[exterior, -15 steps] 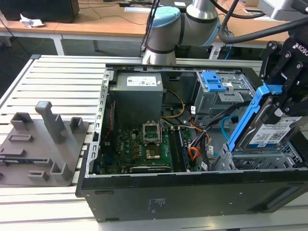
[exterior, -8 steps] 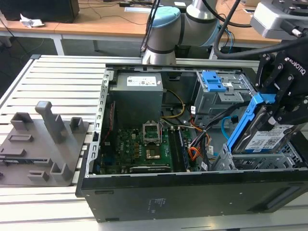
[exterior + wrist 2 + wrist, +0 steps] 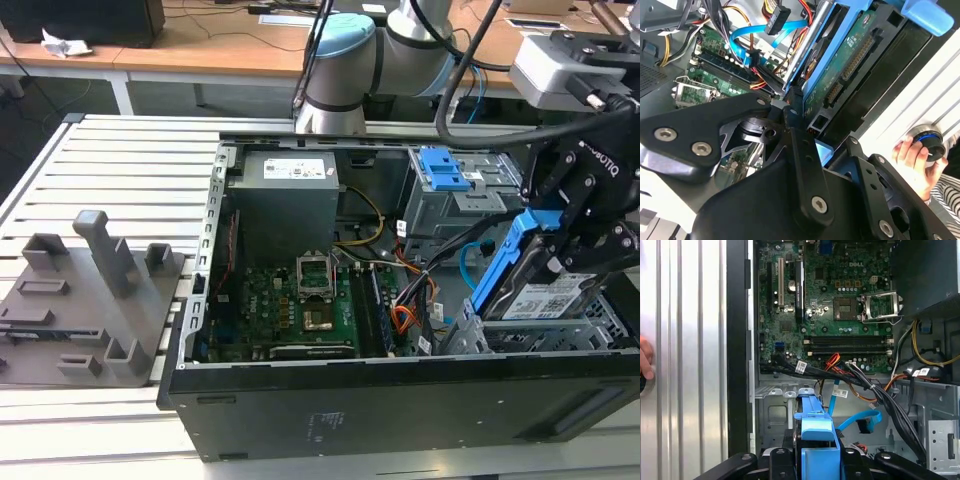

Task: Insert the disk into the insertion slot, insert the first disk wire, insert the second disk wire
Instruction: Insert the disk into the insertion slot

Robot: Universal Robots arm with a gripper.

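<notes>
Slatted metal surface (image 3: 110, 170) carries the open computer case (image 3: 400, 400). Fingers (image 3: 782, 462) clenched on the disk (image 3: 548, 292), its blue caddy between them; disk tilted, lower end at insertion slot (image 3: 540, 335) mouth.

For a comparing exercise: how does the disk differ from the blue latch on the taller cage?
The disk hangs tilted in the gripper, jaws shut on it; the latch sits on its cage. The disk pairs a blue frame with a labelled silver drive; the latch is all blue. Both have bright blue plastic.
</notes>
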